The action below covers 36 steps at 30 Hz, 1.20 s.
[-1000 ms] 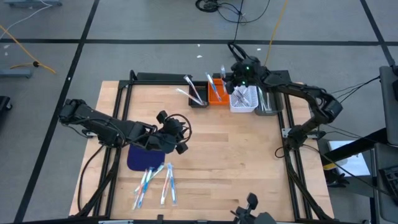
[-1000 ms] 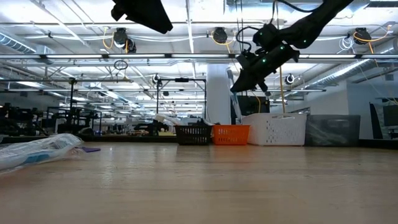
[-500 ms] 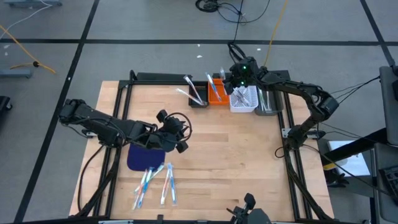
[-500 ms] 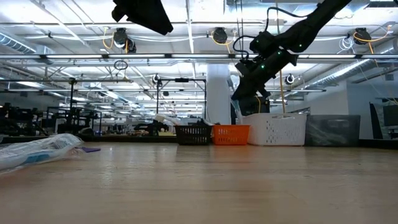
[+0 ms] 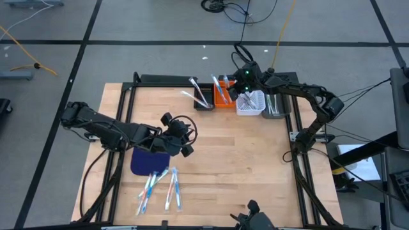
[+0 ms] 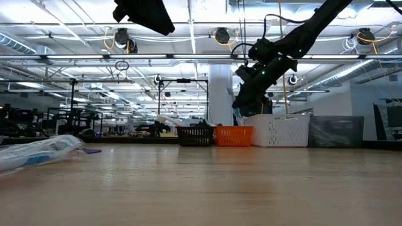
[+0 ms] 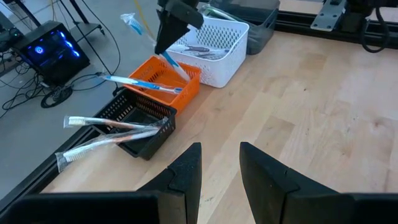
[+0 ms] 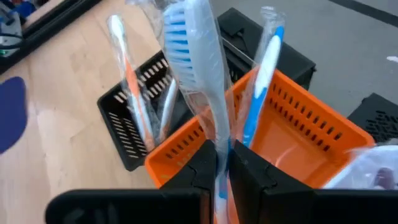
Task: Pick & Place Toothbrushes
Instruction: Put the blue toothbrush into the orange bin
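Toothbrushes are spread over several spots: a loose cluster (image 5: pixel 158 188) lies on the counter (image 5: pixel 236 166) near its front edge, partly beside a dark blue rounded-square mat (image 5: pixel 148 161), and others sit in a row of bins along the far edge. The black bin (image 7: pixel 138 124) holds a few wrapped brushes that stick out over its rim; the orange bin (image 7: pixel 166 83) next to it has one blue-and-white brush (image 7: pixel 138 83) lying across its top; the white bin (image 7: pixel 214 50) beyond that holds several more, and a dark grey bin (image 5: pixel 275 105) stands at the end of the row. The right end effector (image 8: pixel 222 163) hangs just above the orange bin, its fingers clenched on a plastic-wrapped toothbrush with blue bristles (image 8: pixel 198 74), which stands upright between them over the bin's opening. In the low view this brush's lower end is close to the rims of the bins. The left end effector (image 7: pixel 219 168) hovers over the bare counter close to the mat, its fingers parted with a narrow gap and nothing between them.
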### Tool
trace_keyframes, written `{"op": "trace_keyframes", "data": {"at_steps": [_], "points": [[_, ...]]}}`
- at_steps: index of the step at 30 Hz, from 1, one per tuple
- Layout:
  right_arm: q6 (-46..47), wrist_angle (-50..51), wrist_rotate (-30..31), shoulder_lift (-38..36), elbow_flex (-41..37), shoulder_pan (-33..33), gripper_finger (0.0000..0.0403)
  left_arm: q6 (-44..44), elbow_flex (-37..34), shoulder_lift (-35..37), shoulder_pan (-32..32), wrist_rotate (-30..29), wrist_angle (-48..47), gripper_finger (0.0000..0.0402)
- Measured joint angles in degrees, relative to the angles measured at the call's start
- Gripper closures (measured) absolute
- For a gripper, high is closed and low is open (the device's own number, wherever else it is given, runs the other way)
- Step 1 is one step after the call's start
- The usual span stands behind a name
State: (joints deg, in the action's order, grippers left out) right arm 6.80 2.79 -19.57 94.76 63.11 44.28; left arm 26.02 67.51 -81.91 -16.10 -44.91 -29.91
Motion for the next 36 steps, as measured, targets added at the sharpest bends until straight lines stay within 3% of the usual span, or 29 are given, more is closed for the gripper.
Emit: {"op": "trace_keyframes", "data": {"at_steps": [6, 15, 28, 36], "points": [[-2.0, 0.5, 0.1, 0.0, 0.0, 0.0, 0.038, 0.0, 0.0, 0.0, 0.0, 0.1, 0.0, 0.0291], [-2.6, 0.5, 4.6, 0.0, 0.0, 0.0, 0.0316, 0.0, 0.0, 0.0, 0.0, 0.1, 0.0, 0.0291], [-3.2, 0.5, 4.5, 0.0, 0.0, -0.6, 0.0297, 0.1, 0.0, 0.0, 0.0, 0.1, -0.1, 0.0291], [-3.1, -0.4, 1.4, 0.0, 0.0, -2.6, 0.0296, 3.6, 0.0, 0.0, -0.1, 7.9, -4.3, 0.0291]]}}
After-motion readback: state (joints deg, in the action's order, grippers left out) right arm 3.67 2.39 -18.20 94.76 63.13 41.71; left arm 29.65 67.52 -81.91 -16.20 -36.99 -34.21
